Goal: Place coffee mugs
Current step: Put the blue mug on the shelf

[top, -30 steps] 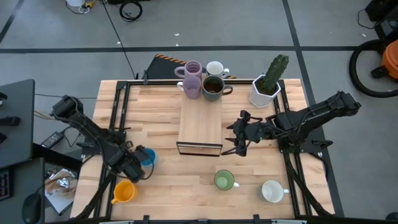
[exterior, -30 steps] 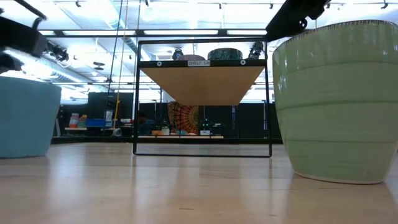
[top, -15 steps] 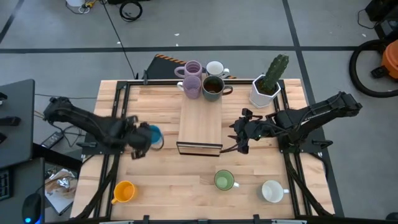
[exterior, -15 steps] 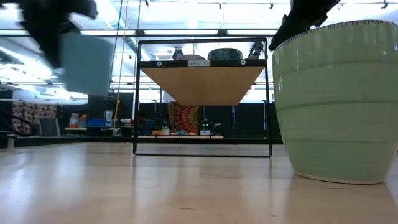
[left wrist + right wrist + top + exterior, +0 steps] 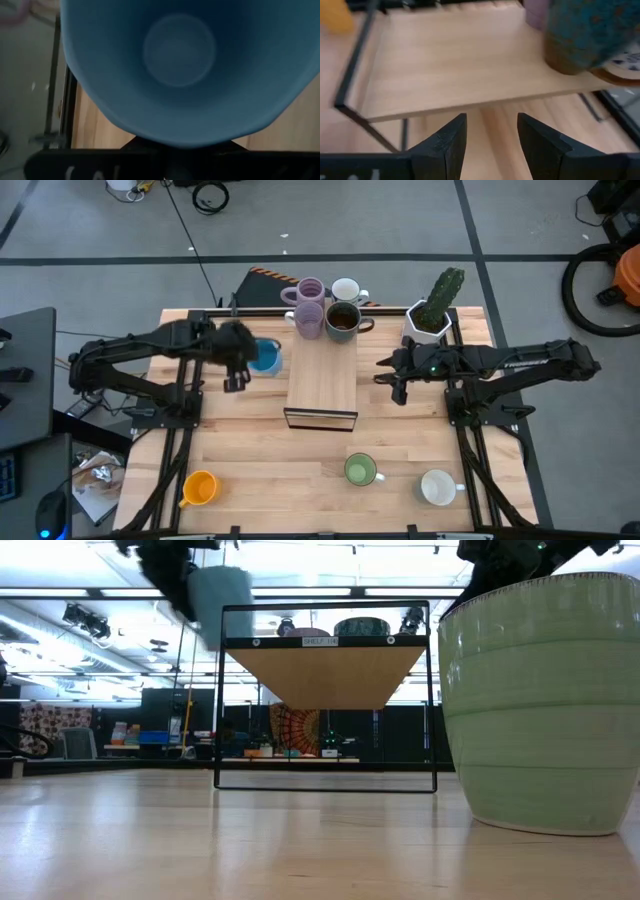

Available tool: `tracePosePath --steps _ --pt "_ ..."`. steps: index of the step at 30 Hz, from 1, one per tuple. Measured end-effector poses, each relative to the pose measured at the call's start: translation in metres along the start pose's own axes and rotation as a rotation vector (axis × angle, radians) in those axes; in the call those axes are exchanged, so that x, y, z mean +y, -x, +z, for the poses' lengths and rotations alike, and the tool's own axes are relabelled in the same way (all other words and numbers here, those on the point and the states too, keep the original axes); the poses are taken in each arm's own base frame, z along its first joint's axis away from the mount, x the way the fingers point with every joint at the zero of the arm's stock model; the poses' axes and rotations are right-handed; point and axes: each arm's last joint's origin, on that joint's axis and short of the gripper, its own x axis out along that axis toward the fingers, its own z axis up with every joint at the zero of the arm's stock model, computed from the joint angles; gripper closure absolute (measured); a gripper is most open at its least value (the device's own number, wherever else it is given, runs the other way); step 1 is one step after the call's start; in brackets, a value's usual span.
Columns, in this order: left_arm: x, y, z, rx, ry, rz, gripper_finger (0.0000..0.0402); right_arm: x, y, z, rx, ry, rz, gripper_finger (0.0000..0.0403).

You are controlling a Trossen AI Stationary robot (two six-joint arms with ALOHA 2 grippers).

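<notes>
My left gripper [image 5: 244, 360] is shut on the blue mug [image 5: 265, 358], held in the air just left of the raised wooden shelf [image 5: 322, 380]. In the left wrist view the blue mug [image 5: 180, 55] fills the picture, its opening toward the camera. My right gripper [image 5: 396, 377] hangs open to the right of the shelf. Two lilac mugs [image 5: 309, 302], a white mug [image 5: 346, 290] and a dark teal mug [image 5: 342, 320] stand at the shelf's far end. The green mug [image 5: 360, 470], a second white mug [image 5: 437, 487] and the orange mug [image 5: 200, 487] stand upright near the table's near edge. My left gripper comes at the blue mug from the table's left, at the mug's left side [image 5: 254, 360]. The mug itself hides the fingers in the wrist view, so the kind of hold does not show. The mug [image 5: 220, 600] is lifted clear of the table, roughly upright.
A white faceted planter with a cactus [image 5: 430, 315] stands at the far right, behind my right arm. The shelf's black frame posts [image 5: 219, 700] rise from the table. Bare wood lies left of the shelf and between the shelf and the near mugs.
My left gripper has lifted the blue mug off the left side of the table and carried it up, toward the far edge and rightward to the shelf's left side. My right gripper has moved a little toward the far edge.
</notes>
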Motion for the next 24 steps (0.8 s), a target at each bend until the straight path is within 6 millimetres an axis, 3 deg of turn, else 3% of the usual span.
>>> tracePosePath --steps 7,15,24 --pt "0.026 -0.018 0.032 -0.058 -0.003 -0.045 0.0353 -0.005 -0.003 -0.004 -0.019 -0.029 0.100 0.0223" --pt "0.033 -0.046 0.081 -0.004 -0.083 -0.112 0.0353 -0.007 0.001 -0.003 -0.047 0.008 0.115 0.0225" --pt "0.039 -0.065 0.099 0.054 -0.088 -0.204 0.0352 -0.007 0.002 -0.003 -0.044 0.023 0.129 0.0225"
